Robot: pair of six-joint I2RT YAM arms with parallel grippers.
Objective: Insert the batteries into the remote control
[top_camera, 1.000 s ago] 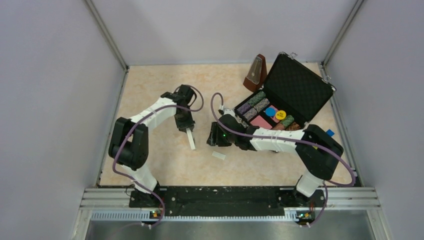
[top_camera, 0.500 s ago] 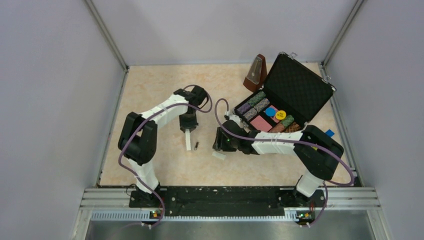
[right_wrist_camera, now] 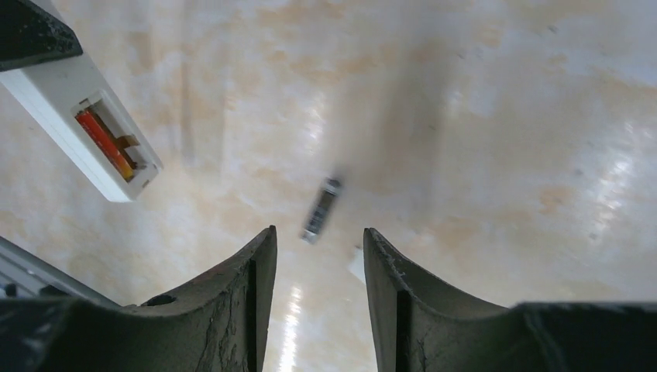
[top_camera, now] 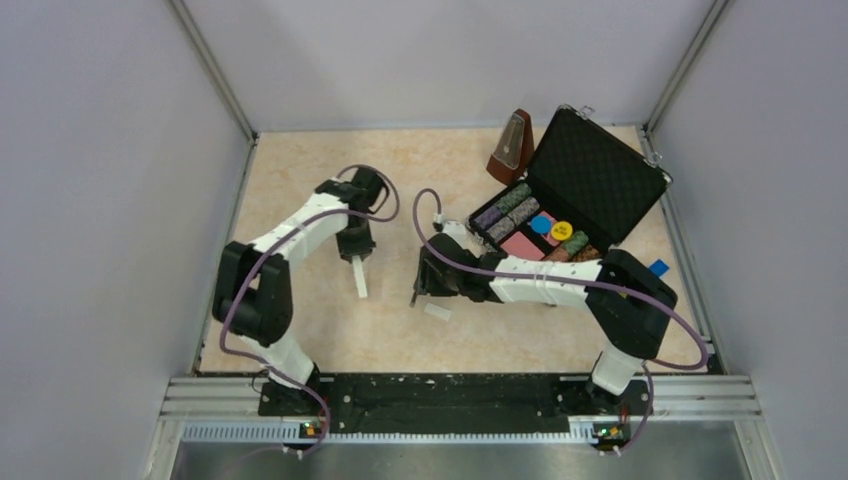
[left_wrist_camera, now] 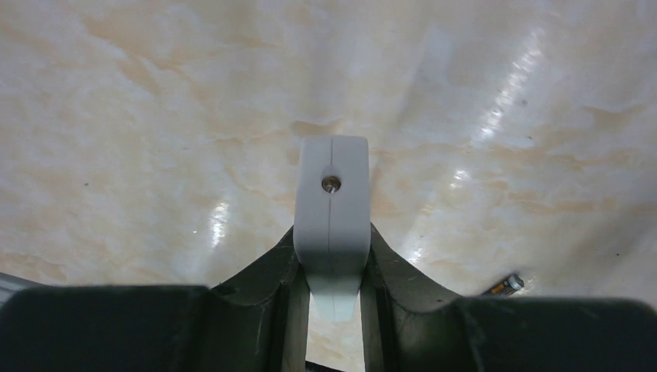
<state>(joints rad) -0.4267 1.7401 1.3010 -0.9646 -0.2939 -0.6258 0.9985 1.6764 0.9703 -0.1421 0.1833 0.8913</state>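
Left gripper (left_wrist_camera: pixel 333 240) pinched one end of the remote (left_wrist_camera: pixel 333 178), which held the red battery (right_wrist_camera: pixel 99 138). Right gripper (right_wrist_camera: pixel 318 240), jaws spread, hovered over the black battery (right_wrist_camera: pixel 321 209), right of the remote.

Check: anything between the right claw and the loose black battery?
Nothing visible. The black battery lies on bare table just ahead of the open right claw; the remote control is off to one side.

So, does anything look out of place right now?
Yes. The slim black battery lies loose on the beige table, by the open right gripper. The white bar-shaped remote control, held by the left gripper, has its bay open with only the red battery inside. A small white flat piece lies apart.
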